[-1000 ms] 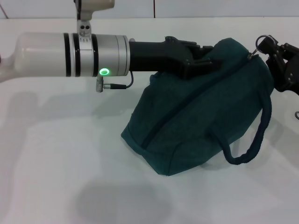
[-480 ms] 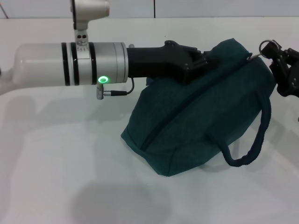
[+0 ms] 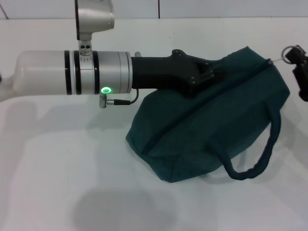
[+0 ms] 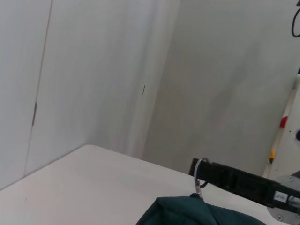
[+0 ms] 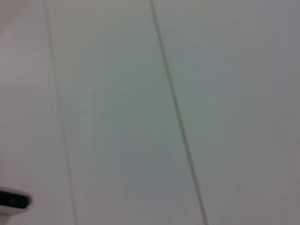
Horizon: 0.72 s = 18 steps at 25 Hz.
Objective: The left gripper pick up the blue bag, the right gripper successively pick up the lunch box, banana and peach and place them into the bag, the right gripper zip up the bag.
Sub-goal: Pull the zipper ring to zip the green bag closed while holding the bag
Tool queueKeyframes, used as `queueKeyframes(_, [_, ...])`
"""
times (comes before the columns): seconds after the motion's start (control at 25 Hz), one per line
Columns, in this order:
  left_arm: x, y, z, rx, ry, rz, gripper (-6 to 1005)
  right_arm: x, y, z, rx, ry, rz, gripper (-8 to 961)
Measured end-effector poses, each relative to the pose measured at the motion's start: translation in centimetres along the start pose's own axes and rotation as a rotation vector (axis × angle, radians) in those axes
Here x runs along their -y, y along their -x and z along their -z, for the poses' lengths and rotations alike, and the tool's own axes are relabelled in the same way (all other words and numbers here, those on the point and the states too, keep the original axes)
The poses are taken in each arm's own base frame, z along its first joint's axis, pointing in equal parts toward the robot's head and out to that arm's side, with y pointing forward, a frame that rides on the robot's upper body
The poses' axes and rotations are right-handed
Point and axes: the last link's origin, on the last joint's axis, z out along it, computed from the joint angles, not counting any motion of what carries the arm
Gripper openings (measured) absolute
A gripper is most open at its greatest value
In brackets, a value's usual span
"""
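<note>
Two arms are showing in the head view, one at each side of the blue bag point(image 3: 211, 130). From nine o'clock the silver-white left arm point(image 3: 72, 72) is reaching across the white desk point(image 3: 62, 168), and a green light point(image 3: 105, 90) is glowing on its underside, with a short grey cable point(image 3: 120, 100) hanging just beside it. The left gripper point(image 3: 204, 74) is lying at the centre of the view, toward twelve o'clock, and its black fingers are clenched on the fabric at the upper edge of the bag, so this edge is being held up.

The bag is sitting on the desk in the middle and toward three o'clock, tilted, with its low corner pointing to six o'clock and its high end rising toward two o'clock. The long zipper line point(image 3: 192, 113) is running diagonally from the low corner to the high end. One rolled handle point(image 3: 262, 149) is hanging loose at four o'clock and is touching the desk.

At two o'clock the metal ring pull point(image 3: 287, 52) is standing out from the top end of the bag, and the black right gripper point(image 3: 301, 72) is touching it at the frame edge; whether its fingers are grasping the ring I cannot tell. In the left wrist view the ring point(image 4: 200, 169) is rising above the bag's fabric point(image 4: 187, 213), just in front of a black bar point(image 4: 234, 180).
</note>
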Motion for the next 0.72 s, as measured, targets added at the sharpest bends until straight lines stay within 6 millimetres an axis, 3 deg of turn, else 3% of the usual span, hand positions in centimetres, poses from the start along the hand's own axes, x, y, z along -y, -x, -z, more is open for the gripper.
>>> queueKeyframes(0.32, [-0.02,-0.11,0.24,-0.005,0.007,-0.014,59,0.97,-0.58,1.01,-0.030,-0.084,-0.048,17])
queueKeyframes(0.72, [-0.11,-0.09,0.21,-0.003,0.013,-0.035,40,0.42,-0.09,1.11,0.001,-0.045,-0.046,19])
